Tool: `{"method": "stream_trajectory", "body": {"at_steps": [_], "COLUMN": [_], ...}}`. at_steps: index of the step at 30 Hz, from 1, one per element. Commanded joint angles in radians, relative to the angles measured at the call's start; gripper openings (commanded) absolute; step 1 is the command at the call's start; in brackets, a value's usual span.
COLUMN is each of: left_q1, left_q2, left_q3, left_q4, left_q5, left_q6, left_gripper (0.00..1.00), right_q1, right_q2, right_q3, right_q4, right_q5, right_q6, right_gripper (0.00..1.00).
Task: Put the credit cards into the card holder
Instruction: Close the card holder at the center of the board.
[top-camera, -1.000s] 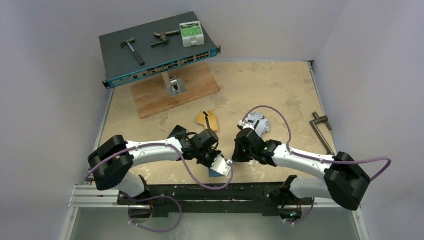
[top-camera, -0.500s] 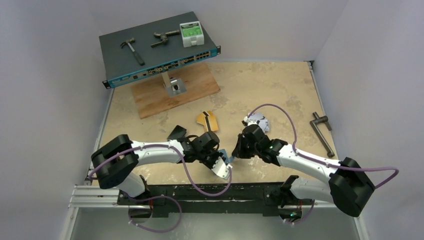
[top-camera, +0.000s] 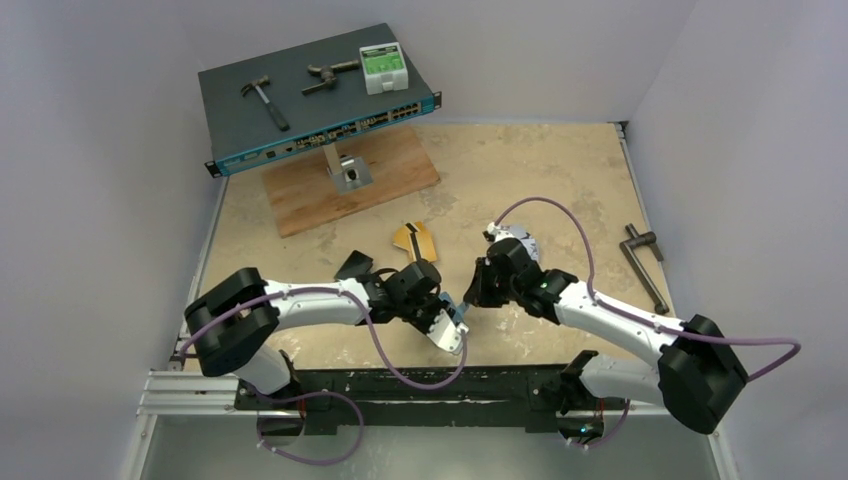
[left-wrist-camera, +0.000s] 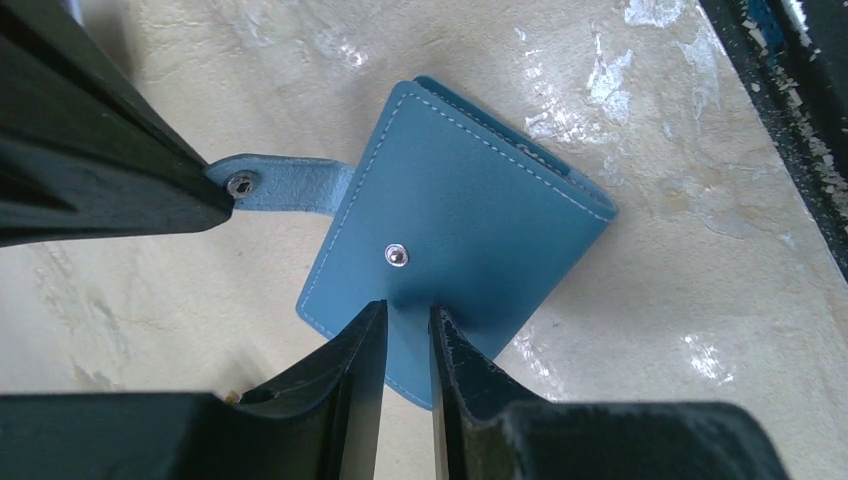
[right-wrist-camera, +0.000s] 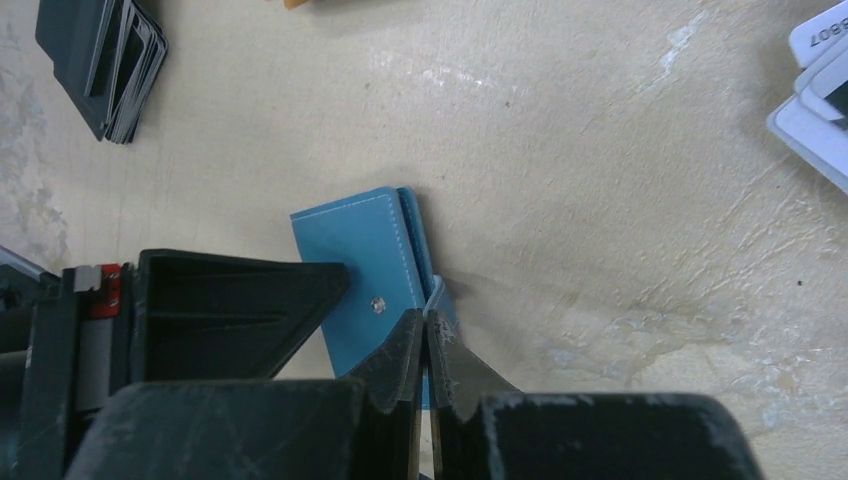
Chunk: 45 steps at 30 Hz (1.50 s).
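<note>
The teal-blue card holder (left-wrist-camera: 470, 210) lies folded shut near the table's front edge, its snap strap (left-wrist-camera: 285, 185) sticking out. It also shows in the right wrist view (right-wrist-camera: 360, 250) and as a sliver in the top view (top-camera: 457, 314). My right gripper (right-wrist-camera: 426, 318) is shut on the strap. My left gripper (left-wrist-camera: 407, 312) is part open and empty, its tips over the holder's near corner. A gold-orange card (top-camera: 415, 240) lies behind. Silver-grey cards (top-camera: 520, 243) lie partly hidden by my right arm and also show in the right wrist view (right-wrist-camera: 815, 90).
A black card stack (top-camera: 352, 267) lies left of my left wrist. A network switch (top-camera: 320, 95) carrying a hammer, a tool and a green-white box stands at the back left above a wooden board (top-camera: 350, 185). A metal handle (top-camera: 645, 262) lies at the right.
My right gripper has risen a little and moved slightly away from the front edge with the card holder's strap. My left gripper has shifted slightly away from the front edge, the holder with it.
</note>
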<state>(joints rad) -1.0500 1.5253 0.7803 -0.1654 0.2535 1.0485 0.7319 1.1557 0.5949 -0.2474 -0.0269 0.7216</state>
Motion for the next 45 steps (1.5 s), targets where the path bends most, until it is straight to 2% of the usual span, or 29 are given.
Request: {"method": "stream_trajectory", "body": {"at_steps": [1, 8, 20, 27, 35, 39, 43, 45], "left_q1": [-0.004, -0.007, -0.010, -0.009, -0.011, -0.031, -0.045, -0.047], "left_q2": [0.054, 0.074, 0.004, -0.061, -0.105, -0.094, -0.069, -0.046], "left_q3": [-0.003, -0.057, -0.064, -0.001, 0.033, -0.049, -0.177, -0.195], "left_q4": [0.059, 0.120, 0.089, -0.017, -0.151, -0.032, 0.202, 0.279], "left_q5": [0.012, -0.014, -0.019, -0.049, 0.034, 0.023, -0.029, -0.060], "left_q6": [0.008, 0.044, -0.003, -0.016, -0.006, 0.051, 0.164, 0.179], "left_gripper": [0.22, 0.22, 0.22, 0.25, 0.28, 0.28, 0.27, 0.26], "right_q1": [-0.008, -0.011, -0.011, -0.011, -0.010, -0.011, -0.011, -0.011], "right_q2": [0.016, 0.073, 0.143, 0.166, 0.186, 0.208, 0.220, 0.226], "right_q3": [0.019, 0.009, -0.045, -0.055, -0.059, -0.057, -0.046, -0.041], "right_q4": [0.006, 0.044, 0.181, 0.200, 0.210, 0.218, 0.215, 0.211], "right_q5": [-0.053, -0.147, -0.214, -0.180, -0.179, -0.194, -0.202, -0.212], "right_q6": [-0.028, -0.046, 0.029, 0.042, 0.036, 0.032, 0.022, 0.019], "right_gripper": [0.00, 0.00, 0.00, 0.00, 0.00, 0.00, 0.00, 0.00]}}
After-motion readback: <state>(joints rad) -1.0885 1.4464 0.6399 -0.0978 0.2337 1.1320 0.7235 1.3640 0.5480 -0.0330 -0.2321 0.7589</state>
